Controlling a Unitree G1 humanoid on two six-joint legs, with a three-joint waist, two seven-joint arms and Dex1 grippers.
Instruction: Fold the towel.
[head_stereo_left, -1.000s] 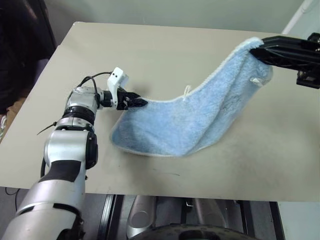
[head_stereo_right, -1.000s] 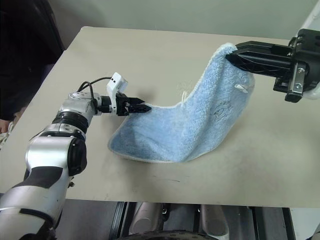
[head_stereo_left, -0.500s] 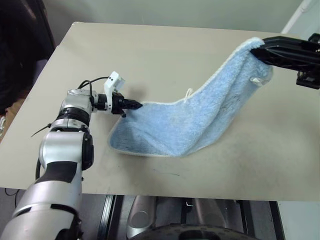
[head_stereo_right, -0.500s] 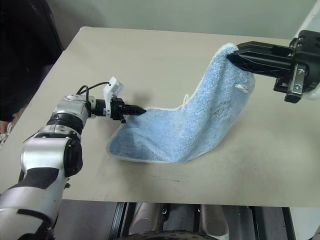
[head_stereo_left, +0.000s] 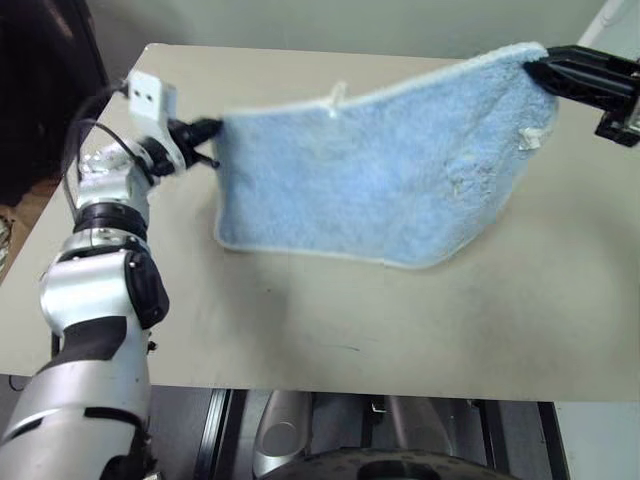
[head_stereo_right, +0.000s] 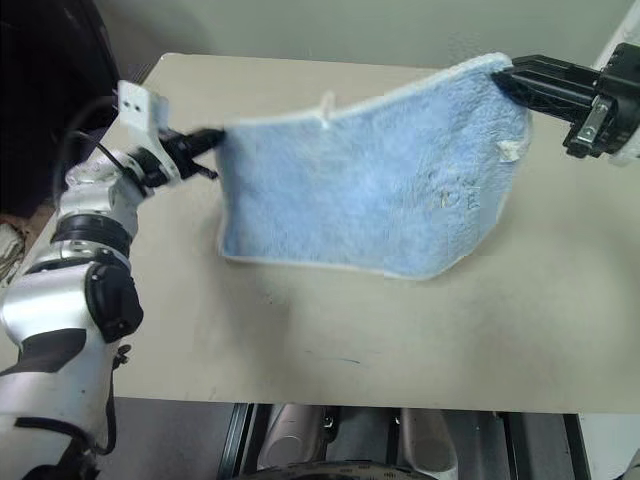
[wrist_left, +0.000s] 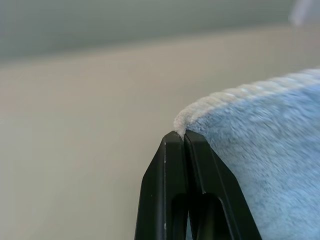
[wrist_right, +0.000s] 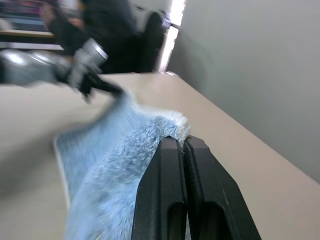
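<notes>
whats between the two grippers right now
The towel spans the whole stretch: the left gripper pinches one top corner, the right gripper the other. Both head views show it hanging between them above the table.

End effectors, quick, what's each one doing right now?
Left end effector: closed, holding one top corner of the towel.
Right end effector: closed, holding the towel's other top corner.

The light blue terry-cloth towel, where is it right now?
The light blue terry-cloth towel hangs stretched over the beige table, its top corners pinched by the left end effector and right end effector.
</notes>
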